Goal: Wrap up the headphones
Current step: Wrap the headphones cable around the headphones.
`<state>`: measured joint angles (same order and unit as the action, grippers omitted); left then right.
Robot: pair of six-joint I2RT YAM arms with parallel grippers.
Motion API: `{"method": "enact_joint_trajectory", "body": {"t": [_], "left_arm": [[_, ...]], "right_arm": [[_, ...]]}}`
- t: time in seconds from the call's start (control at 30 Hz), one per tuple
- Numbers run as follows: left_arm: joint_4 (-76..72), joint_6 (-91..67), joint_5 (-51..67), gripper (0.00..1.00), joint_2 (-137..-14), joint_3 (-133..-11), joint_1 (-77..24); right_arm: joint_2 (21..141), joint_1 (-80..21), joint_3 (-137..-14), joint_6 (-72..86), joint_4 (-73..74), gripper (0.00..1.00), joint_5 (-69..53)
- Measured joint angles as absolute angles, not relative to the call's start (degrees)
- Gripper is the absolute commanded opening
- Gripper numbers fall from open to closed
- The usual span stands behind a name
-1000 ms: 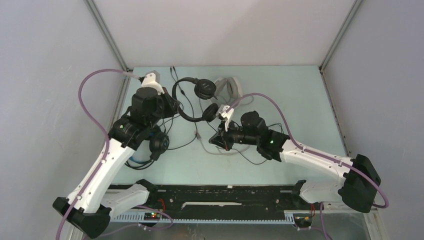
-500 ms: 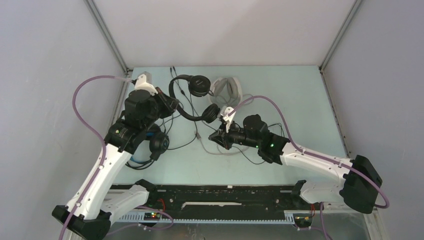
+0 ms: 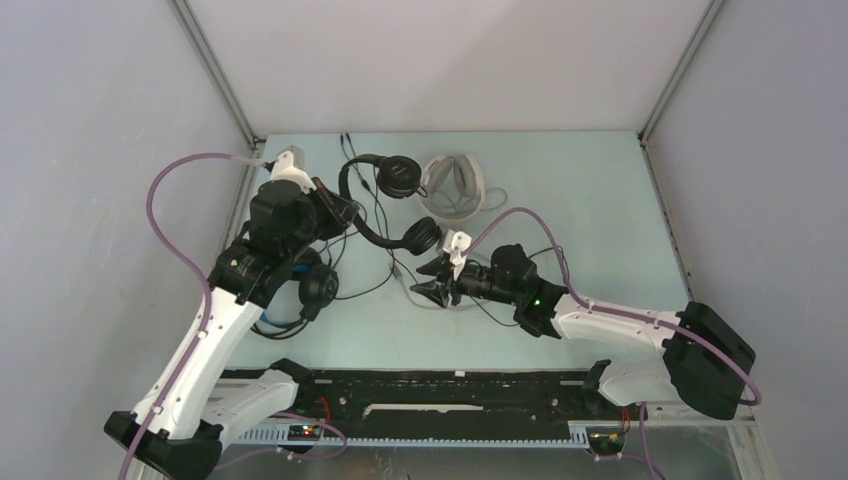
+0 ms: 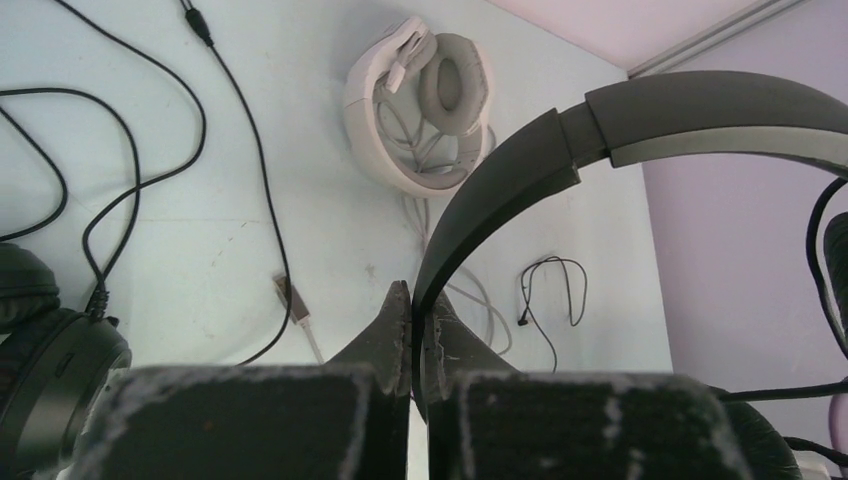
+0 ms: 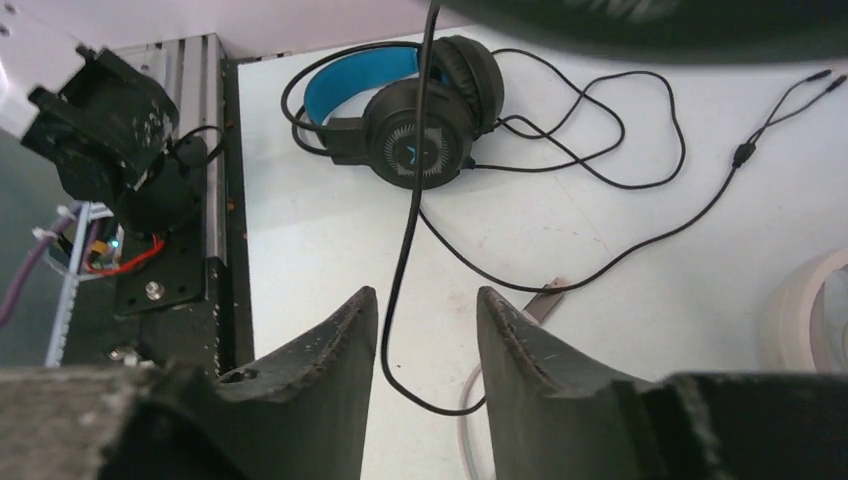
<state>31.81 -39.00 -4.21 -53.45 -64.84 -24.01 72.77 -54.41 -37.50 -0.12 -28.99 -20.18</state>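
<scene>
Headphones, three sets, two on the pale surface [image 3: 600, 200] and one held up above it. The all-black headphones [image 3: 398, 177] are at far centre-left, their headband [image 4: 520, 170] pinched edge-on by the left jaws, which are closed tight on it. The white-grey headphones [image 3: 455, 185] lie just beside them to the right. The blue-banded headphones [image 5: 400, 110] lie at the near left beside the left arm [image 3: 215, 330], apart from both. The right jaws stand part-way apart and grip nothing. A thin black cable [image 5: 405, 220] hangs through the gap between them without touching either finger.

The step in hand appears to be gathering that cable for winding round the held set. Hold the left grip steady so the headband serves as a fixed anchor. Close the right jaws on the cable only once it sits at mid-finger, then lead it in even turns under light tension. Pull gently: the loops on the surface cross one another and may drag a neighbouring set along.

Not shown:
- The left jaws in the overhead view, covered by their own wrist.
- Most of the held set beyond its headband in the left wrist view, cut off at the frame.
- The cable's upper end, lost in a dark blur along the top of the right wrist view.

You cannot tell for certain which set owns which lead.
</scene>
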Motion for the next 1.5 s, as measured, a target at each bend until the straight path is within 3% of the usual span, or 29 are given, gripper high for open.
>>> {"method": "enact_joint_trajectory", "body": {"t": [0.2,0.63,0.7,0.77,0.9,1.5], "left_arm": [[33.19,-40.05,-3.95,0.0,-53.36,-65.14,-23.81],[34.09,-40.58,-2.55,0.0,-52.86,-67.55,-23.81],[34.22,-40.6,-2.42,0.0,-52.84,-67.79,-23.81],[34.46,-40.6,-2.15,0.0,-52.84,-68.01,-23.81],[35.22,-40.56,-0.86,0.0,-52.84,-68.29,-23.79],[44.97,-33.69,-1.23,0.0,-58.89,-84.71,-17.76]], "right_arm": [[78.26,-54.41,-32.58,-2.63,-38.92,0.54,-23.97],[93.97,-52.71,-31.81,-4.51,-58.87,0.52,-30.11],[95.57,-52.25,-31.79,-4.36,-60.77,0.48,-30.39],[96.95,-51.86,-31.79,-4.19,-62.22,0.37,-30.37],[98.65,-50.59,-31.73,-2.83,-64.42,0.0,-30.15],[92.14,-42.87,-25.12,1.56,-70.52,0.0,-29.17]]}}
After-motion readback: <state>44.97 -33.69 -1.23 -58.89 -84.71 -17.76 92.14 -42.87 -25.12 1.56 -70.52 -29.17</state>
